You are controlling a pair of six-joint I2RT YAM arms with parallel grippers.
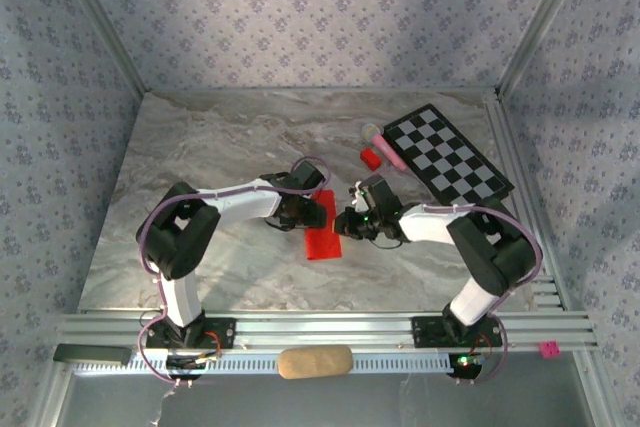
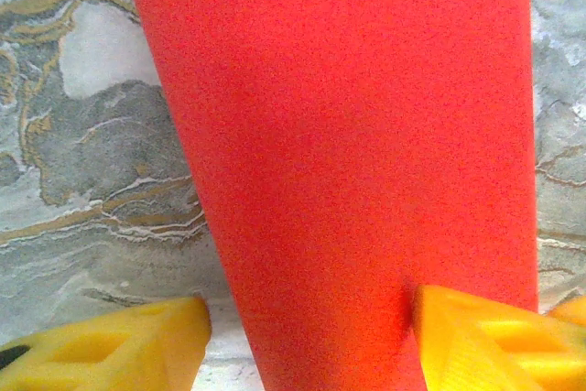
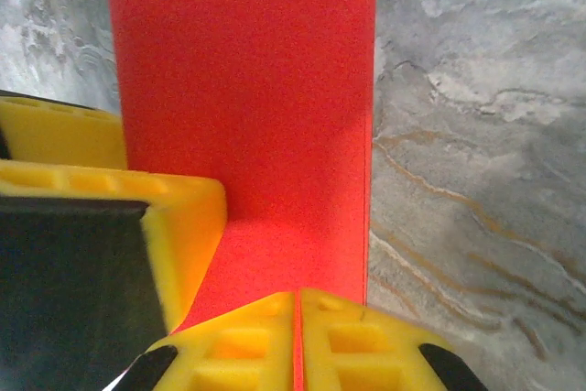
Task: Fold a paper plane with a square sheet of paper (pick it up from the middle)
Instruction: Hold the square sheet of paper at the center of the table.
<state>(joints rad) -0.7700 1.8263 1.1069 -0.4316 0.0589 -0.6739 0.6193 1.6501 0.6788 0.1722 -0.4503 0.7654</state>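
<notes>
Presently I am mid-fold, I judge: right pincer clamping the red paper's edge, left pincer open astride it; next, folding that edge over.

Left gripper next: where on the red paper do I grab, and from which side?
Take the square sheet of paper by its long left edge, sliding in low from the left: it lies flat, folded narrow, and the right gripper pinches its right side.

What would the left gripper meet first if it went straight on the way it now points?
The red paper: it lies right ahead of the open left gripper, though depth is unclear.
</notes>
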